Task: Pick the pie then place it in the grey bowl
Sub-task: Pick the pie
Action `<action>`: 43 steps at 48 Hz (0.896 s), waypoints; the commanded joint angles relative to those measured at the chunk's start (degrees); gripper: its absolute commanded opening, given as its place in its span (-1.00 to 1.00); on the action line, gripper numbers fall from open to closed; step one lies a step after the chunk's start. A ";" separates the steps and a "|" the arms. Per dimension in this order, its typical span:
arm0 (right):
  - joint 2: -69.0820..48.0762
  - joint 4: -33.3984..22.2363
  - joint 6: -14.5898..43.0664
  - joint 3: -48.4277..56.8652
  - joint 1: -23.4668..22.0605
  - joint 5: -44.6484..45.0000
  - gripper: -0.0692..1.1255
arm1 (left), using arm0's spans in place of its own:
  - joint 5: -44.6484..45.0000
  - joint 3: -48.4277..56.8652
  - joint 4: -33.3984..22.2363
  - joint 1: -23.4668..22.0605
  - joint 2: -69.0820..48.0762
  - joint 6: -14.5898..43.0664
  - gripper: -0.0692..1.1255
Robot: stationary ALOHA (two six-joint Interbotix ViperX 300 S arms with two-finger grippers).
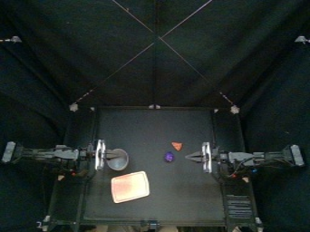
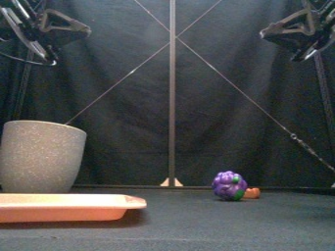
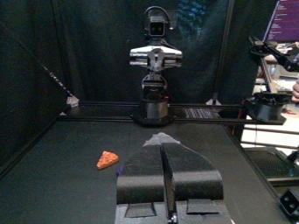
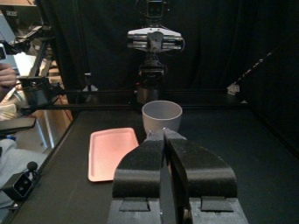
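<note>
Pie, a small orange-red wedge, lies flat on the tabletop a little right of the middle and toward the back edge, with nothing gripping it. A purple toy sits just in front of the pie. From the front view the two look close together, possibly touching, though I cannot be sure.

The grey bowl, a tall speckled cup, stands upright left of the middle, well apart from the pie. The pink tray lies flat in front of the bowl, near the front edge.

The left gripper hangs over the left side, close to the bowl, with its jaws pressed together on nothing. The right gripper hangs over the right side, near the purple toy, and its jaws are likewise together and empty. Both arms are held high above the tabletop.
</note>
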 commanded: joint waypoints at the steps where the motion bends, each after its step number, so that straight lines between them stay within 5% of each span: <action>1: 2.20 0.35 0.18 -0.70 -4.22 -0.44 -0.65 | -0.53 -1.93 1.49 0.00 0.79 0.44 -0.80; 12: 10.63 2.55 0.70 -2.72 -17.31 -0.35 -0.65 | -1.14 -2.29 3.25 1.67 0.79 0.44 -0.84; 23: 19.95 8.61 0.62 -5.19 -23.03 2.37 -0.50 | -1.14 -1.93 2.81 4.57 0.79 0.26 -0.84; 29: 24.17 9.93 0.62 -5.98 -23.38 5.80 -0.13 | -1.14 -1.85 2.81 4.66 0.79 0.26 -0.84; 39: 29.44 11.78 0.97 -7.65 -23.64 9.05 0.85 | -1.23 -1.85 2.90 4.83 0.79 0.35 -0.84; 43: 31.55 11.51 0.70 -8.26 -23.73 10.37 0.95 | -1.14 -1.85 2.90 4.92 0.79 0.35 -0.84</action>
